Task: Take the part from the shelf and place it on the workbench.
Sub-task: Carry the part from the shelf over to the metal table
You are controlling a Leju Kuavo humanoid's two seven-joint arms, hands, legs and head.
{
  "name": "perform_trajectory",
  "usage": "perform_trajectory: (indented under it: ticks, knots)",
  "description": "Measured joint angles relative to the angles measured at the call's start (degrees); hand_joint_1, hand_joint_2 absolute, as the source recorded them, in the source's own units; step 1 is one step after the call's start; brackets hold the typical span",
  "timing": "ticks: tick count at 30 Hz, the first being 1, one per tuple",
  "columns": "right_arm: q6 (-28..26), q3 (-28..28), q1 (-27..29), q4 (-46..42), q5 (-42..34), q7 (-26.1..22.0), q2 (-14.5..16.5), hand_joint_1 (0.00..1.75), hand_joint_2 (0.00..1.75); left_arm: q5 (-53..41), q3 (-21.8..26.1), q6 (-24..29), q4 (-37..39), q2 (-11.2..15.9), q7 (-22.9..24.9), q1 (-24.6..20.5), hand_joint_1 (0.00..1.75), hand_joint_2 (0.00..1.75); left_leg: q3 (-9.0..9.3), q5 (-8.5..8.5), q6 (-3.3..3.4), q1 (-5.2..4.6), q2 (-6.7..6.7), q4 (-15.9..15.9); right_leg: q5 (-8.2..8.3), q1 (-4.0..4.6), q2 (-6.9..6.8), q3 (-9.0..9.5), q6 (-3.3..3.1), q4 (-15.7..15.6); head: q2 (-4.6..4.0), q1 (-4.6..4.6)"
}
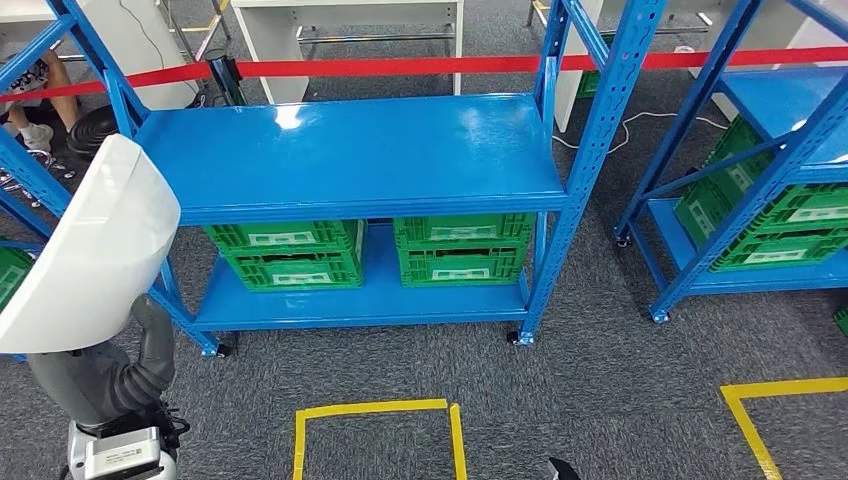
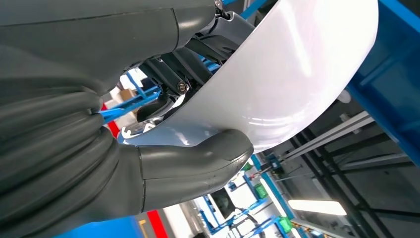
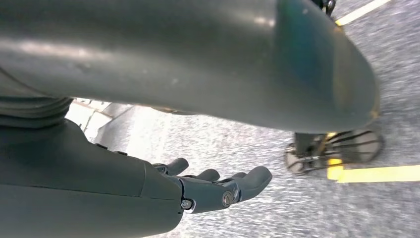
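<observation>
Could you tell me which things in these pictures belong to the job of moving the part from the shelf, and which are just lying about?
Belongs to the job:
- white curved part, held by the left hand
- blue shelf in front
- right hand, holding nothing

Just lying about:
- green crates on the lower shelf
- second blue rack with crates
- red barrier tape
- yellow floor tape

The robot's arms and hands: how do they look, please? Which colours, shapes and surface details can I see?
The left hand has a thick, smooth grey thumb, darker fingers with bare metal links and a screw, and a grey ribbed cover behind it. In the head view the left arm is grey with ribbed cover, ending at a silver-white block. The right hand is dark grey, with rounded fingertips and small silver screws.
</observation>
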Motion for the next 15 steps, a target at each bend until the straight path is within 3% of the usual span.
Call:
perform_trajectory:
  ticks: [1,2,3,4,5,7,8,10,11,12,15]
  knots:
    - [0.1,0.0,0.0,0.0,0.0,0.0,0.0,0.0,0.0,0.1,0.0,0.1,0.2,0.0,0.0,0.1,1.75,1.75,-0.11,-0.85,-0.09,0.01,0.0,2.8,0.68,0.04,-0.04,-0.86,0.04,0.1,-0.01,0.0]
    - [0.0,0.0,0.1,0.0,-0.1,0.0,0.0,0.0,0.0,0.2,0.0,0.1,0.4,0.0,0.0,0.1,1.75,1.75,0.58,-0.31,-0.07,0.01,0.0,3.7,1.34,0.06,-0.07,-1.69,0.13,0.1,0.0,-0.01]
    - [0.0,0.0,0.1,0.0,-0.2,0.0,0.0,0.0,0.0,0.2,0.0,0.2,0.6,0.0,0.0,0.1,1.75,1.75,2.27,1.1,0.06,0.0,-0.01,2.6,1.97,0.08,-0.09,-2.48,0.24,0.2,0.0,0.0]
    - [-0.1,0.0,0.1,0.0,-0.3,0.0,-0.1,0.0,0.0,0.2,0.0,0.3,0.8,0.0,0.0,0.1,1.75,1.75,4.92,2.57,0.29,-0.01,-0.02,-0.3,2.58,0.09,-0.08,-3.26,0.39,0.3,0.0,-0.01]
    - [-0.1,0.0,0.1,0.0,-0.5,0.0,-0.1,0.0,0.0,0.2,-0.1,0.4,0.9,0.0,0.0,0.0,1.75,1.75,8.07,3.02,0.6,-0.1,-0.07,-4.6,3.16,0.15,-0.05,-3.89,0.62,0.4,0.01,-0.01]
    - [-0.4,0.0,0.0,0.0,-0.7,0.0,-0.1,0.0,0.0,0.1,-0.1,0.6,1.0,0.0,0.0,0.0,1.75,1.75,12.82,2.24,1.23,-0.4,-0.19,-11.9,4.26,0.21,0.01,-4.58,1.23,0.4,0.01,0.03]
    - [-0.5,0.0,0.0,0.0,-0.6,0.0,-0.1,0.0,0.0,-0.1,-0.1,0.6,1.0,0.0,0.0,0.0,1.75,1.75,13.61,1.65,1.57,-0.61,-0.24,-13.6,4.81,0.19,0.02,-4.68,1.58,0.3,0.0,0.0]
    - [-0.9,0.0,0.0,0.0,-0.4,0.0,-0.1,0.0,0.0,-0.5,-0.1,0.6,1.2,0.0,0.0,0.0,1.75,1.75,13.07,2.3,2.45,-0.66,-0.13,-14.1,5.63,0.06,0.06,-4.78,2.33,0.0,-0.01,-0.09]
    - [-1.0,0.0,0.1,0.0,-0.3,0.0,-0.2,0.0,0.0,-0.7,-0.1,0.5,1.3,0.0,0.0,0.0,1.75,1.75,12.58,2.91,2.98,-0.59,-0.03,-14.1,4.92,0.0,0.13,-5.08,2.69,0.4,-0.01,-0.07]
    - [-1.0,0.0,0.1,0.0,-0.2,0.1,-0.2,0.0,0.0,-0.9,-0.1,0.3,1.4,-0.1,0.0,-0.1,1.75,1.75,11.95,3.6,3.49,-0.47,0.08,-14.3,3.12,-0.03,0.19,-5.6,3.0,1.8,-0.01,0.0]
    - [-1.2,0.0,0.0,0.0,-0.1,0.9,-0.3,0.0,0.0,-1.5,-0.1,-0.4,1.7,-0.5,0.0,-0.1,1.75,1.75,9.48,5.72,4.16,-0.47,0.21,-14.1,-5.23,-0.1,0.26,-8.0,3.56,11.2,0.0,0.19]
